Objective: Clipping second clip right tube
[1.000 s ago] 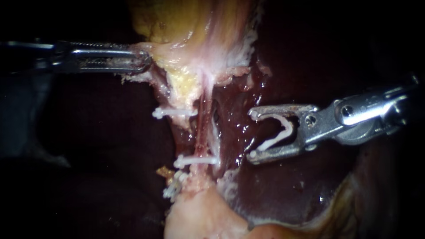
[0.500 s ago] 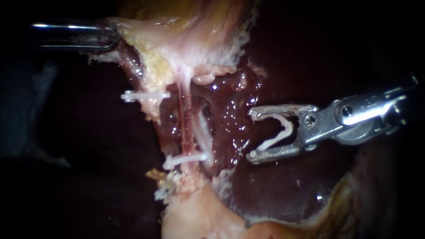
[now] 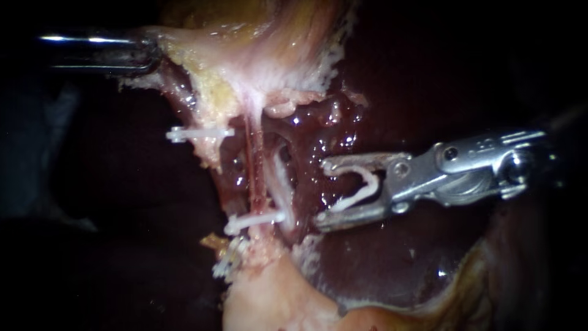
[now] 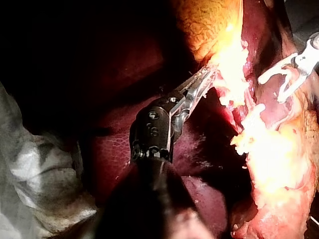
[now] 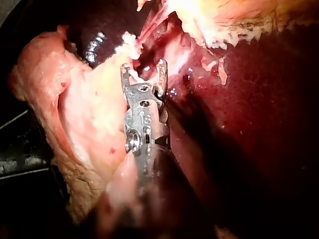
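Right instrument (image 3: 323, 195): jaws wide apart, both touching the loaded clip (image 3: 358, 190) seated between them. Clip legs open toward 9 o'clock. Tips near the right tube (image 3: 279, 184) but not touching it.

Right tube at 9 o'clock from the tips: pale, running roughly 12 to 6. Reddish tube (image 3: 255, 178) just beside it on its 9 o'clock side. Closed clip (image 3: 254, 220) across the lower end of the tubes. Possibly on both, hard to say from this angle. Upper clip (image 3: 199, 133) on a tissue edge at 10 o'clock from that.

Left instrument (image 3: 146, 55): jaws clenched on pale tissue (image 3: 257, 67), far out at 10 o'clock in the endoscope view, with the tissue drawn taut toward it. Same grip visible in the left wrist view.

Dark wet liver (image 3: 392, 263) behind and under the right instrument.
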`<state>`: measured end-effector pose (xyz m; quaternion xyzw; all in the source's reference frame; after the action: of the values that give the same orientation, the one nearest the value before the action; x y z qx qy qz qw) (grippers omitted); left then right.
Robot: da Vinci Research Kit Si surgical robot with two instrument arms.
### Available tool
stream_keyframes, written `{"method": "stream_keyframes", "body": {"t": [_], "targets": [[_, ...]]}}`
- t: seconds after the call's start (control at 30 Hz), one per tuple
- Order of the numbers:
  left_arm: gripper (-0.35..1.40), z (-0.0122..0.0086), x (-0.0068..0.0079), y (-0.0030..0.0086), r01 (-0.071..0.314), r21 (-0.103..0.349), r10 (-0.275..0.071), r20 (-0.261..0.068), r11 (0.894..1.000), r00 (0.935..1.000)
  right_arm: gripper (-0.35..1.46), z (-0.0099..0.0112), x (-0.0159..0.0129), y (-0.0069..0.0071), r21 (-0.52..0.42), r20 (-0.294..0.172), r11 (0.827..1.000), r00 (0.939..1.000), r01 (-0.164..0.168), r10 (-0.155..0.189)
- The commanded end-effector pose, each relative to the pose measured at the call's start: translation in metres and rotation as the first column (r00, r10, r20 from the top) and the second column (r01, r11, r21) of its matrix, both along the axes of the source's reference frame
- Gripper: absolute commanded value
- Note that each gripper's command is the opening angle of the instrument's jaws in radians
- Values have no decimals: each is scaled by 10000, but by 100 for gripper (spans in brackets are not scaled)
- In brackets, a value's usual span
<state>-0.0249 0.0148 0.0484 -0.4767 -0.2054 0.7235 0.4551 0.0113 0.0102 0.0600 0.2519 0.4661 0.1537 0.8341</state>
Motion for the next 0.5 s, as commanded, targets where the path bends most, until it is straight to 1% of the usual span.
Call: {"method": "stream_keyframes", "body": {"t": [0.03,0.13,0.17,0.27,0.4,0.43,0.5], "targets": [[-35,0,-1,-1,9,-7,-9,-16,10000,10000,47,6,7,-2,99,18,9999,10000,-44,43],[-35,2,-2,-2,-21,-2,21,8,10000,10000,47,20,23,-6,334,-37,9992,9997,-230,231],[-35,2,-3,-2,-18,-7,18,4,10000,10000,47,24,27,-6,394,-60,9989,9997,-245,248],[-35,3,-4,-3,-35,-6,35,17,10000,10000,47,35,42,-6,576,-126,9973,9988,-460,468],[-35,4,-4,-4,-31,-14,31,13,10000,10000,47,42,55,-6,1041,-583,9927,9961,-604,667],[-35,4,-4,-4,-30,-14,30,12,10000,10000,47,43,58,-6,1228,-714,9900,9944,-688,780],[-35,4,-4,-4,-29,-15,29,11,10000,10000,47,43,63,-6,1425,-939,9872,9919,-712,851]]}}
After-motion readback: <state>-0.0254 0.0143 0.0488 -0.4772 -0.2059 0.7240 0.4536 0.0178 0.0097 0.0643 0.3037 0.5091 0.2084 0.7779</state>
